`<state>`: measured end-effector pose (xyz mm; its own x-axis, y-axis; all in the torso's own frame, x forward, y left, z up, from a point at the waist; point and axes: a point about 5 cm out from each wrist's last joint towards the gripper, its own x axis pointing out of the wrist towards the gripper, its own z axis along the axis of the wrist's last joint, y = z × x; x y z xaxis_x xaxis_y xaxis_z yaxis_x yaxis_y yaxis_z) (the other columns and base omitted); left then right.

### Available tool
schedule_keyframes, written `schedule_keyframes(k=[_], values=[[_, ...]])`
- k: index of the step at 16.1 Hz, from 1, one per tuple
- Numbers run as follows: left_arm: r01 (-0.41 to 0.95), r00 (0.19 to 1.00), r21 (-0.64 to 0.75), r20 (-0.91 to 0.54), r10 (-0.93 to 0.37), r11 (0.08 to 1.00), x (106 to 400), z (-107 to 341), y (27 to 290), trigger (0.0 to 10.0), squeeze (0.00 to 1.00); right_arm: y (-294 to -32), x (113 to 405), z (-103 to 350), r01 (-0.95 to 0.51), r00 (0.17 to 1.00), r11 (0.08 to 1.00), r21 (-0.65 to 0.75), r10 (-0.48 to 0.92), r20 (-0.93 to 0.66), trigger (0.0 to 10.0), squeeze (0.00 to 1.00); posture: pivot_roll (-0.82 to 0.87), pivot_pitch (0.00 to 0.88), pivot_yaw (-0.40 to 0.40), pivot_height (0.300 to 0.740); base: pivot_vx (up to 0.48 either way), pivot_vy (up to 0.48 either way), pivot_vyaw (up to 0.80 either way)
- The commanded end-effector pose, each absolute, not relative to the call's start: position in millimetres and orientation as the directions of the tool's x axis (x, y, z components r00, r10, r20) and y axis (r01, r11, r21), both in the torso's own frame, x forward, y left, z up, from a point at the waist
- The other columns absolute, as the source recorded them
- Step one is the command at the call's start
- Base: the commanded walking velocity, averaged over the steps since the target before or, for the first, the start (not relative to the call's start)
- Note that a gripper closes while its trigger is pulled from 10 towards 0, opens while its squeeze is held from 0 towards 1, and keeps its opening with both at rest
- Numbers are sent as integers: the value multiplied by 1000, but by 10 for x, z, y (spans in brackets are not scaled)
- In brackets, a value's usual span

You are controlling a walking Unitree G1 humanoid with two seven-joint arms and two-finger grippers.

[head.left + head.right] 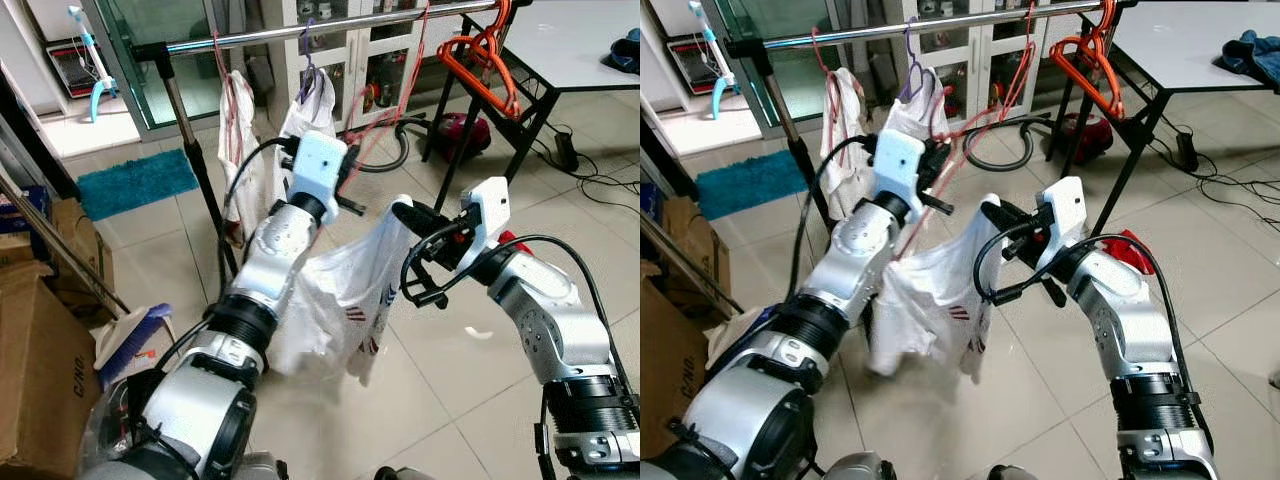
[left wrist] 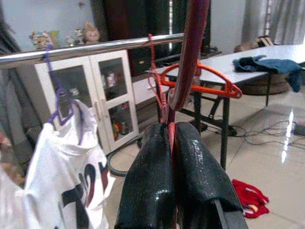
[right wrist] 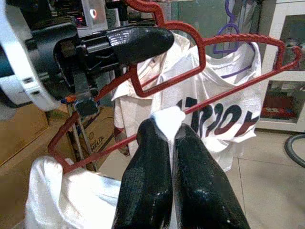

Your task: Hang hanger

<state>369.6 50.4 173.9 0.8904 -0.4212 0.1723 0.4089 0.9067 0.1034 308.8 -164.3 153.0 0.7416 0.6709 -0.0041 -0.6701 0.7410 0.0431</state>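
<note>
Tile floor (image 1: 470, 390): pale, glossy; teal mat (image 1: 135, 183) by glass door.
Rail (image 1: 330, 28): steel, hung shirts, orange hangers (image 1: 480, 60).
Left gripper (image 2: 172, 143): fingers clamped on red hanger (image 3: 190, 71), below rail.
Right gripper (image 3: 172, 138): fingers pinching white shirt (image 1: 930, 300).
Tabletop (image 1: 580, 40): white, right.

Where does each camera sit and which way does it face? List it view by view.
Left and right eye views: on the head, looking forward and down at the rail and white shirt; both silver arms show.
Left wrist view: along the left hand, shut on the red hanger, towards the rail.
Right wrist view: along the right hand, pinching the white shirt, facing the left hand.
Shared: both wrist views show the red hanger.
</note>
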Motion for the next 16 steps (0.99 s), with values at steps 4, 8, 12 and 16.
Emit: schedule_keyframes(k=[4,8,12,16], values=[[434,881,85,170,-443,897,3665,1768,467,10000,0,-1597,3085,1548,-698,716,716,35,698,-3,10000,0,7,0,47,740,0,0,0],[477,859,120,148,-491,871,3621,1713,518,10000,0,-1668,3102,1511,-672,739,739,39,673,-16,10000,0,10,0,51,740,0,0,0],[612,775,113,109,-622,782,3536,1684,449,10000,0,-1654,3085,1510,-690,722,722,41,691,-19,10000,0,11,0,47,740,0,0,0],[718,684,134,46,-728,683,3494,1666,548,10000,0,-1788,3007,1456,-725,685,689,16,722,-94,10000,0,6,0,51,740,0,0,0]])
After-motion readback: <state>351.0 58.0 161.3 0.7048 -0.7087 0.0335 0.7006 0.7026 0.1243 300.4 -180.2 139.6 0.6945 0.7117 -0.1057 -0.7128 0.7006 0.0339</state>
